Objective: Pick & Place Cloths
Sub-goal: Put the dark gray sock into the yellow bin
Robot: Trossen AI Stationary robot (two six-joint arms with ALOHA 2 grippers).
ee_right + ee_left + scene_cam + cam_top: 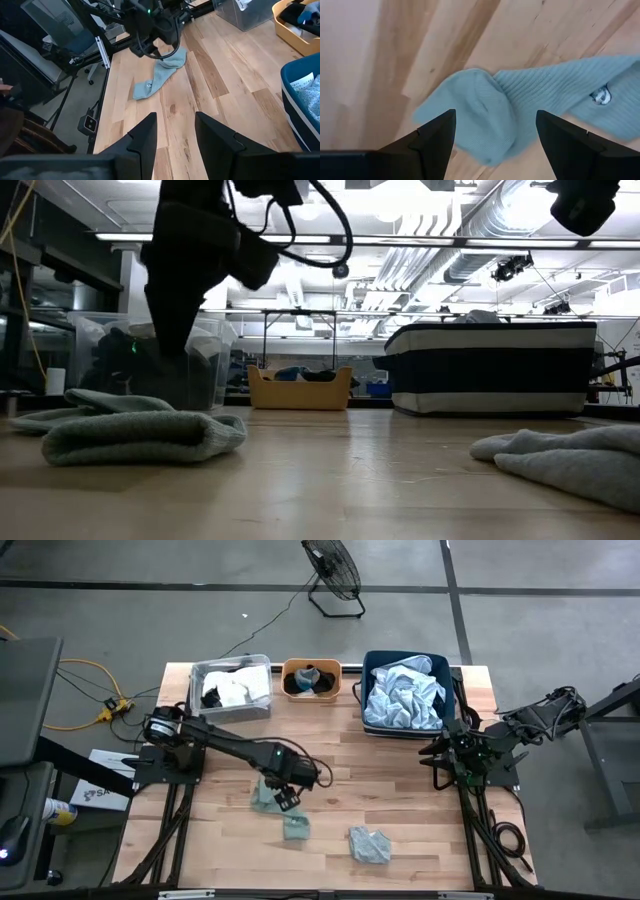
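Two dark, near-black jointed arms, with black cables looping along them (a small green light glows on one).

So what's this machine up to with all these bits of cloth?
It is sorting cloths off the table. The left pincer hangs open just above a small grey-green cloth lying flat on the wood, not yet gripping it. Another grey-green cloth lies nearer the table's front edge. The right pincer waits at the table's right side, holding nothing. Pale blue fabric already fills the navy bin.
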